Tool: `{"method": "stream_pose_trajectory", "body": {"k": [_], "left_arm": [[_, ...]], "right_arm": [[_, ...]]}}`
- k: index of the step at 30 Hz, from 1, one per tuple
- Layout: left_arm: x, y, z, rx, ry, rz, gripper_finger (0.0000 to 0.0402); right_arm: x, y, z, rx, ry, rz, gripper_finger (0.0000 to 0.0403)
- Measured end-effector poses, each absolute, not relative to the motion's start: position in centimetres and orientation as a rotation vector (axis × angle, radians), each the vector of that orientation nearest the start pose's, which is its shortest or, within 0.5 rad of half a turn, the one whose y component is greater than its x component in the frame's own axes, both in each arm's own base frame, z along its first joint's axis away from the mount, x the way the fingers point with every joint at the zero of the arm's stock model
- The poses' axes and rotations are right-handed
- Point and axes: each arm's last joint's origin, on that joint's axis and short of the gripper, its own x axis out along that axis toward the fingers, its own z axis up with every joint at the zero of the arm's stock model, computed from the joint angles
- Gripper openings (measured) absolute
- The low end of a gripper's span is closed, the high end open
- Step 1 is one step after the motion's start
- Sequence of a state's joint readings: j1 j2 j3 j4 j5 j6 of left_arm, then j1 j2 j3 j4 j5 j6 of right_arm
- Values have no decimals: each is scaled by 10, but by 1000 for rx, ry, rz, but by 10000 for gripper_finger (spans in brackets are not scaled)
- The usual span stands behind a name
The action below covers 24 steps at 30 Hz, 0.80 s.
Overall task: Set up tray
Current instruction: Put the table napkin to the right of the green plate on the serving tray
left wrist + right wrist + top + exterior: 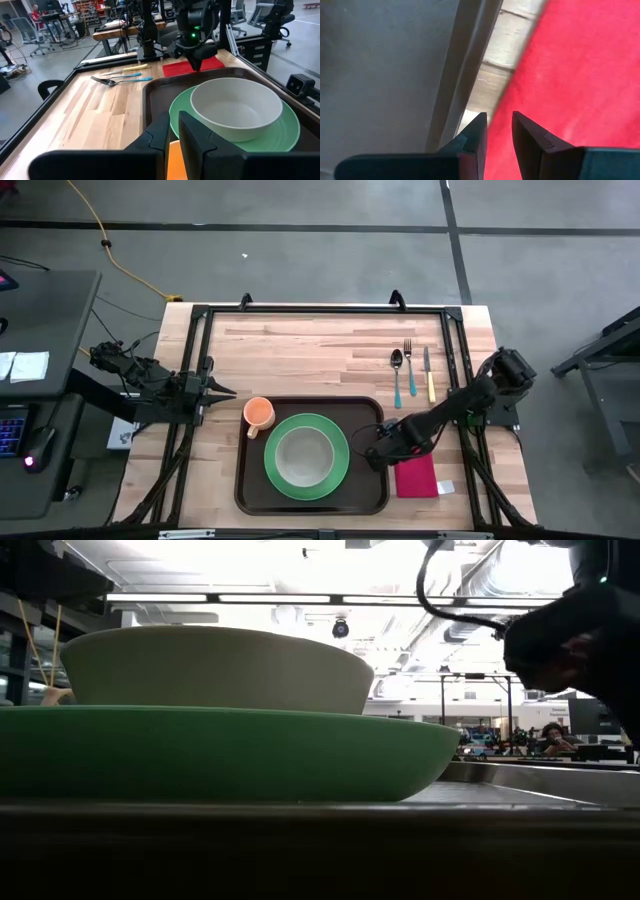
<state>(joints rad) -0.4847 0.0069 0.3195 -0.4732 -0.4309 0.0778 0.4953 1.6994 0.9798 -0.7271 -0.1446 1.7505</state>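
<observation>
The dark brown tray (370, 415) lies at the table's near middle. It carries a green plate (340, 472) with a cream bowl (305, 455) on it, and an orange cup (258, 414) in its far left corner. A red napkin (415, 477) lies flat on the table by the tray's right rim. My right gripper (372, 457) points down at that rim. In the right wrist view, my right gripper (499, 131) is open by a narrow gap over the napkin's edge (520, 85). My left gripper (228, 391) is slightly open and waits left of the cup. My right gripper comes from above, pointing down, with one finger (532, 137) over the red napkin's edge nearest the tray and the other finger (475, 135) over the strip of table beside the tray's rim (465, 60). I cannot tell whether the fingertips touch the napkin.
A blue-handled spoon (397, 375), a blue-handled fork (409, 368) and a yellow-handled knife (429, 375) lie side by side on the table, on the far side of the napkin. A black frame (320, 308) runs round the tabletop. Bare wood lies on the far side of the tray.
</observation>
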Motion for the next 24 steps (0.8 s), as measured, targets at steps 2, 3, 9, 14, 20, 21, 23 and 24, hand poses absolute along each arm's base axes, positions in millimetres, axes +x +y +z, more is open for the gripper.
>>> {"method": "stream_pose_trajectory", "body": {"k": [2, 3, 9, 14, 20, 21, 23, 24], "left_arm": [[62, -19, 223, 147, 142, -59, 69], [62, -19, 223, 145, 142, -59, 69], [62, -19, 223, 145, 142, -59, 69], [62, -19, 223, 145, 142, -59, 69], [62, -19, 223, 145, 142, -60, 69], [62, -19, 223, 145, 142, -59, 69], [62, -19, 223, 145, 142, -60, 69], [62, -19, 223, 145, 142, -59, 69]], "right_arm": [[253, 142, 149, 1115, 1440, -838, 72], [253, 142, 147, 1111, 1450, -842, 74], [256, 144, 139, 1103, 1462, -855, 81], [255, 143, 138, 1095, 1466, -869, 83], [252, 141, 138, 1075, 1479, -908, 83], [252, 141, 138, 1071, 1482, -913, 83], [250, 140, 137, 1058, 1491, -932, 83], [249, 140, 137, 1052, 1494, -940, 82]]}}
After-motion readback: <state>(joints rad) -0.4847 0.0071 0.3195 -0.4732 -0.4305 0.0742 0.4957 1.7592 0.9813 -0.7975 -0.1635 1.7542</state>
